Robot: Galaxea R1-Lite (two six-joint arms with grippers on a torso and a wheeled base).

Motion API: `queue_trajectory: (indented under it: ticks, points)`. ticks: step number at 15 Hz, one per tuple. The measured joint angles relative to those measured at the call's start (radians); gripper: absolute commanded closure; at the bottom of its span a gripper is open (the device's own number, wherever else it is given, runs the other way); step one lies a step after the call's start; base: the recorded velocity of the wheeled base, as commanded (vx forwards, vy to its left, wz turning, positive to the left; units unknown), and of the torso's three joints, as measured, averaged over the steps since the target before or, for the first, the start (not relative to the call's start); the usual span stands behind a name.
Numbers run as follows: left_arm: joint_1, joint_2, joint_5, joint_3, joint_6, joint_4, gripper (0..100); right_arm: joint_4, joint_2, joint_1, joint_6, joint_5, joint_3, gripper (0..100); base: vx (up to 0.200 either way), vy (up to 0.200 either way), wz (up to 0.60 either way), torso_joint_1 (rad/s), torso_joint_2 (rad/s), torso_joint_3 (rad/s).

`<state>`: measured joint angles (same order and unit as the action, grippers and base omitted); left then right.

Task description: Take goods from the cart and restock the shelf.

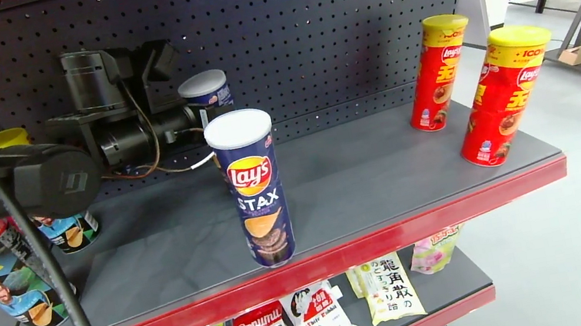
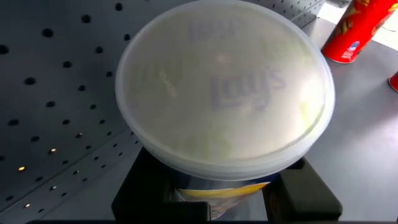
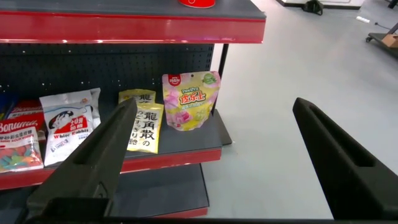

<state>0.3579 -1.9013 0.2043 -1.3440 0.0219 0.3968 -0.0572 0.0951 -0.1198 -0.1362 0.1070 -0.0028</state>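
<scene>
A blue chip can with a white lid (image 1: 204,89) (image 2: 224,87) stands upright at the back of the dark shelf (image 1: 364,174), close to the pegboard. My left gripper (image 1: 197,117) (image 2: 227,198) is shut on it, one finger (image 2: 149,193) on each side of its body. A second blue chip can (image 1: 256,187) stands just in front, near the red shelf edge. My right gripper (image 3: 217,155) is open and holds nothing; it hangs low, facing the lower shelf.
Two red cans with yellow lids (image 1: 437,71) (image 1: 506,95) stand at the shelf's right end. Teal cans (image 1: 19,282) (image 1: 69,232) stand at the left. Snack bags (image 1: 318,319) (image 3: 189,99) line the lower shelf. Open floor lies to the right.
</scene>
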Motion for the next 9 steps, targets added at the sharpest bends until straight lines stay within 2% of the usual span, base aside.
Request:
queue_trajectory:
  ticks: [6, 8, 9]
  points:
    - [0.006, -0.004, -0.004, 0.000, 0.010, -0.002, 100, 0.001, 0.000, 0.000, 0.000, 0.000, 0.000, 0, 0.000, 0.000, 0.00, 0.000, 0.00, 0.000]
    - [0.005, -0.004, -0.006, 0.002, 0.053, -0.005, 100, 0.000, 0.000, 0.000, 0.000, 0.000, 0.000, 0, 0.000, 0.000, 0.00, 0.000, 0.00, 0.000]
    - [0.004, -0.004, -0.009, 0.002, 0.058, -0.017, 100, 0.000, 0.000, 0.000, 0.000, -0.001, 0.000, 0, 0.000, 0.000, 0.00, 0.000, 0.00, 0.000]
